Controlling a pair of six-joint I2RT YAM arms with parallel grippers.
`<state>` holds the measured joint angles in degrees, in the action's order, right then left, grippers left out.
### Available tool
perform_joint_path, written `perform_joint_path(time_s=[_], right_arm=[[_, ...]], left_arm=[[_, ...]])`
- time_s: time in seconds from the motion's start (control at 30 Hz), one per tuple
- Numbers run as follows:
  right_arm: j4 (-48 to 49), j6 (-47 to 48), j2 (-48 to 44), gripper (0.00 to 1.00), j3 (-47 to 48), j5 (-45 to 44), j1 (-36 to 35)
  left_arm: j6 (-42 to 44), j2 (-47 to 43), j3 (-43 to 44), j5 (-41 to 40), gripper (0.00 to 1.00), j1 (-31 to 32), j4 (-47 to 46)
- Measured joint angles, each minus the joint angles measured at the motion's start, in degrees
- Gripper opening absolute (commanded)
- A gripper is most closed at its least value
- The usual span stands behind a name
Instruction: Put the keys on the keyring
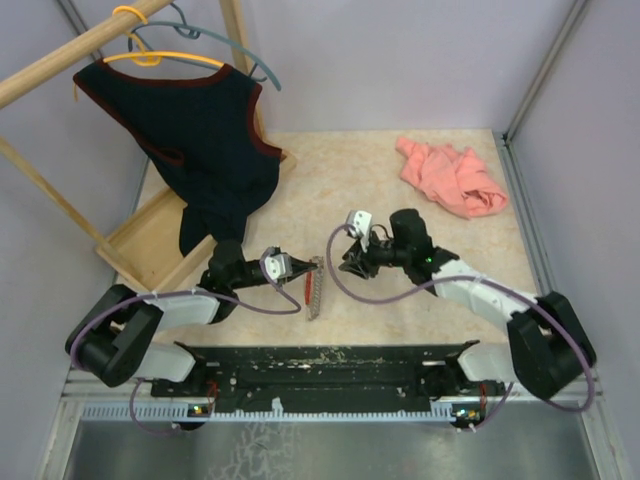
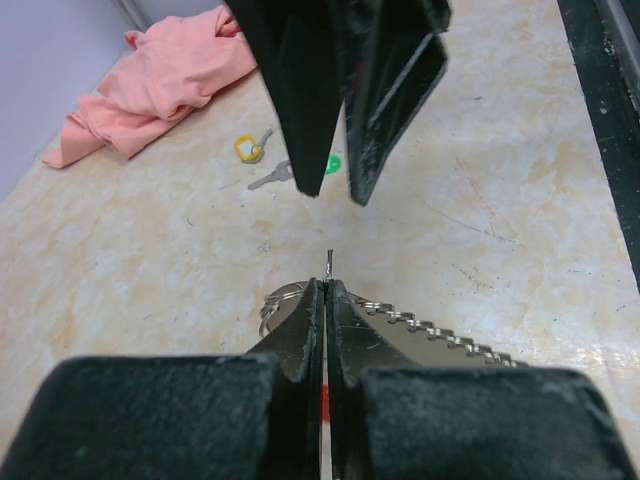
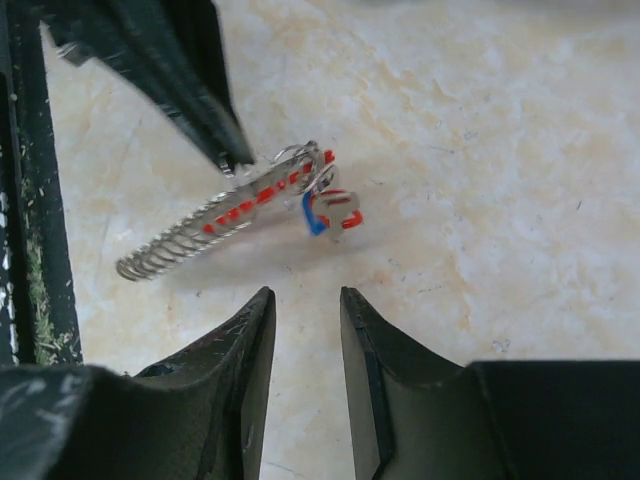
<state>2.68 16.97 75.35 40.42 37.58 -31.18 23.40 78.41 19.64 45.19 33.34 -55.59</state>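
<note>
From above, we see the left pincer (image 1: 293, 265) clamped on the keyring (image 1: 314, 288), close to the near edge of the counter (image 1: 330, 190), with bare room beyond. In the left wrist view, the keys (image 2: 250, 148) lie loose near the pink cloth (image 2: 150, 85). In the right wrist view, the right pincer (image 3: 305, 300) is partly open and empty, just short of the keyring.

My left arm (image 1: 165, 312) and right arm (image 1: 485, 295) are white shells with bulky black joints. A purple cable (image 1: 332, 268) runs along each. A green light (image 1: 428, 262) glows on the right one. My fingers (image 3: 238, 385) are scuffed black wedges.
</note>
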Motion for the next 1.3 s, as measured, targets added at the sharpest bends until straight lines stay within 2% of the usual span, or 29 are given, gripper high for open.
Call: perform_joint_path(time_s=[0.1,0.2,0.43,0.87,1.1,1.17,1.3], right_arm=[[7.3,3.3,-7.5,0.35,-7.3,0.8,-1.3],[14.6,6.6,-10.8,0.35,-11.7,2.8,-2.6],[24.0,12.0,-6.7,0.29,-12.2,4.8,-4.7],[28.2,14.3,0.9,0.19,-9.6,7.1,-5.4],[27.3,15.2,3.3,0.18,-8.5,7.5,-5.5],[27.0,15.6,3.3,0.15,-8.5,7.5,-5.5],[26.1,16.3,3.3,0.00,-8.5,7.5,-5.5]], left_arm=[[-0.5,0.0,0.0,0.0,0.00,0.0,-0.2],[-0.8,0.0,0.0,0.0,0.00,0.0,-0.2],[-1.5,0.2,0.0,0.2,0.00,0.0,-0.2],[-3.0,0.9,0.0,1.1,0.00,0.0,-1.2],[-3.3,1.0,0.0,1.2,0.00,0.0,-1.9],[-3.5,1.0,0.0,1.2,0.00,0.0,-2.3],[-3.7,1.0,0.0,1.3,0.00,0.0,-2.5]])
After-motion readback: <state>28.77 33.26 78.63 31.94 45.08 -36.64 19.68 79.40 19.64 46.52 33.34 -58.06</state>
